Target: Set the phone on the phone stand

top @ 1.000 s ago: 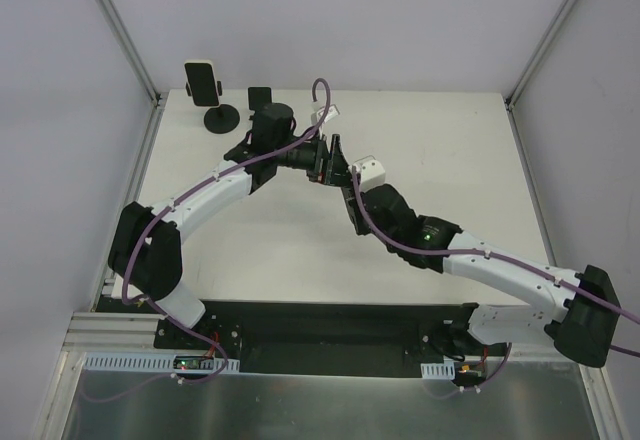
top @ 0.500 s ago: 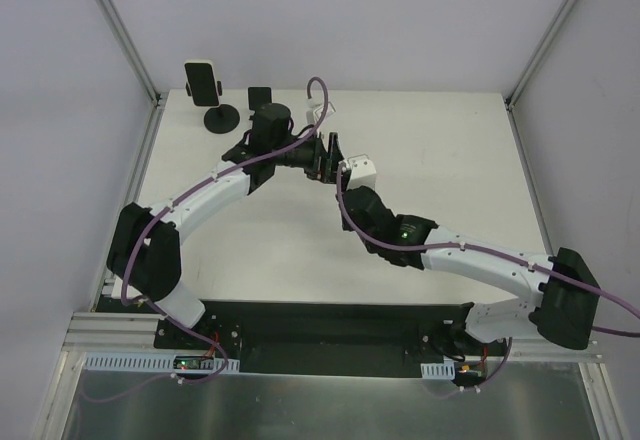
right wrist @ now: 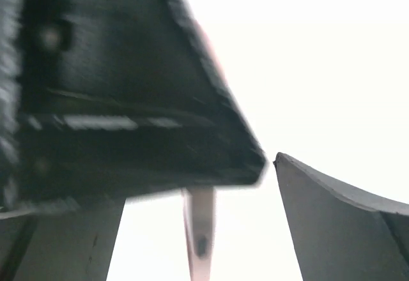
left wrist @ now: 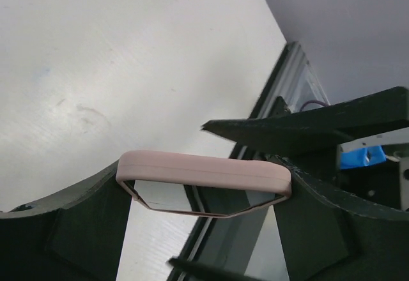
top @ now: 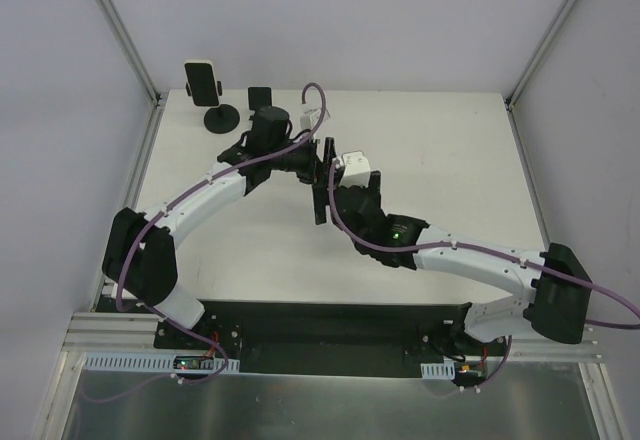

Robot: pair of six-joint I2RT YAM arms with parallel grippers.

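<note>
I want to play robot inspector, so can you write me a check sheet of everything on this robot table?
Surface: white table, no spills seen.
Job's things: phone in a pink case, held off the table where the two arms meet; phone stand upright at the far left corner, the phone not yet on it.
Clutter: small black thing right of the stand; too small to tell what it is.
Grippers: left jaws grip the phone by its edges; right jaws stand open around it.
Cables: purple cable along each arm, looping up above the left wrist.
Surroundings: pale walls, metal corner posts.
</note>
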